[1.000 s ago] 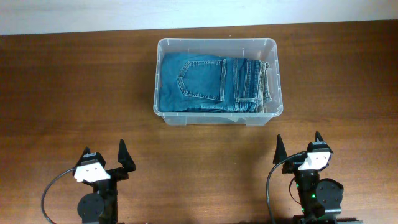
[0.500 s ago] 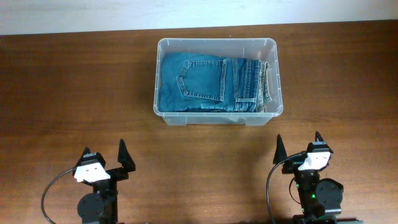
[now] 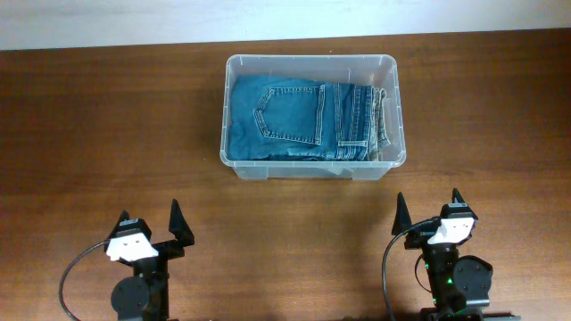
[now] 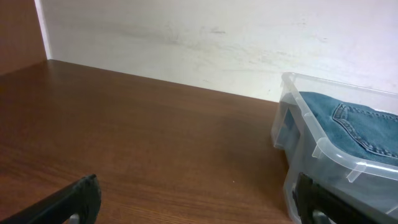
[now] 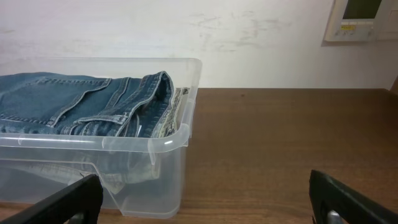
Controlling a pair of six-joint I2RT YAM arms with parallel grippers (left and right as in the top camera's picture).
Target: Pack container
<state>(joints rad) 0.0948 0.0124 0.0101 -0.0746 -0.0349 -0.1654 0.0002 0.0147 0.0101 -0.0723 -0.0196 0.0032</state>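
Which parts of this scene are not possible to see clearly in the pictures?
- Overhead: the container's bottom, and anything beneath the folded jeans, is covered by them.
- Left wrist: the container's right part is cut off by the picture edge.
- Right wrist: the wall panel is cut by the top edge; its print is too small.

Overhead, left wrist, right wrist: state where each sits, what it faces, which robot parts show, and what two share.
Overhead: above the table, looking straight down on the bin of jeans; left tool and right tool show, both open.
Left wrist: low over the table, facing the wall and the bin's left end; its fingers show.
Right wrist: low, facing the wall and the bin's right end; its fingers show.
Shared: both wrists see bin and jeans.
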